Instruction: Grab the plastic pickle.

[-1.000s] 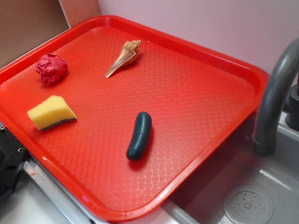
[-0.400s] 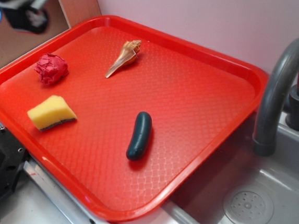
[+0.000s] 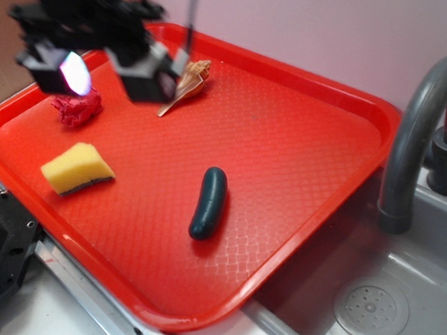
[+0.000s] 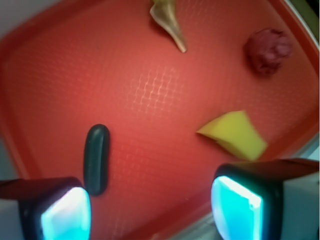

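Note:
The plastic pickle [image 3: 208,202] is a dark green, smooth, sausage-shaped piece lying flat on the red tray [image 3: 288,142], near its front middle. In the wrist view the pickle [image 4: 96,158] lies left of centre, just above the left fingertip. My gripper [image 3: 106,71] hovers high over the tray's back left, blurred, well away from the pickle. Seen from the wrist, the gripper [image 4: 150,207] is open with only bare tray between its glowing pads.
On the tray also lie a yellow sponge wedge [image 3: 77,169], a crumpled red ball [image 3: 76,106] and a tan seashell [image 3: 190,80]. A grey sink [image 3: 383,307] with a curved faucet [image 3: 426,130] is to the right. A wall stands behind.
The gripper has come in from the upper left corner and now hangs over the tray's back left, partly covering the red ball and shell. Objects on the tray have not moved.

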Controlling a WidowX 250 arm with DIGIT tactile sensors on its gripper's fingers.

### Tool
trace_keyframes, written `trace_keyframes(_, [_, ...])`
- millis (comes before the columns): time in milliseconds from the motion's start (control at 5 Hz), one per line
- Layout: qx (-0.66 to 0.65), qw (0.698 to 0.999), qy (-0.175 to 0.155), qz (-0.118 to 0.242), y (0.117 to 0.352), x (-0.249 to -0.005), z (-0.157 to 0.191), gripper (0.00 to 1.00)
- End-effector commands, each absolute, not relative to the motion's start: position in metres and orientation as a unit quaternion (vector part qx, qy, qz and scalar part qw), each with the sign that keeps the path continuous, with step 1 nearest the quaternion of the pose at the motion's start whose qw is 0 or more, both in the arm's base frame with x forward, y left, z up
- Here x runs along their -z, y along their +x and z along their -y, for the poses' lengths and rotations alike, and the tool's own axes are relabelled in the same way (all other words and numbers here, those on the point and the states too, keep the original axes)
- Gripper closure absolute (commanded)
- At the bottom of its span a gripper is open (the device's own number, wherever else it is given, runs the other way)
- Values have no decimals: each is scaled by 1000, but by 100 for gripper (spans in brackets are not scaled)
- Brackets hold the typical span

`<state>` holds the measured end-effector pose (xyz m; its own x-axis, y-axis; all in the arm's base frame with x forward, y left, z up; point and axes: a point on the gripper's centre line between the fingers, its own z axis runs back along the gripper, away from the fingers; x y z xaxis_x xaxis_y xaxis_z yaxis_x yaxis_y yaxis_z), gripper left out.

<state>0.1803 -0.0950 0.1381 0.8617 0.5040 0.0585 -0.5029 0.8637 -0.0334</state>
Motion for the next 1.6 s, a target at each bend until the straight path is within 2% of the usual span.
trace_keyframes(0, [-230,972,-41,20,216,-109,127,0])
trace_keyframes(200, [-209,977,-37,14,222,-83,137,0])
trace_keyframes(400, [-208,977,-48,12,223,-63,144,0])
trace_keyframes(600, [-194,979,-64,-1,220,-51,149,0])
trace_keyframes(800, [-194,979,-61,-10,214,-40,149,0])
trace_keyframes(1000, [-198,979,-53,-8,212,-37,147,100])
trace_keyframes(1400, [-205,978,-45,1,213,-41,142,100])
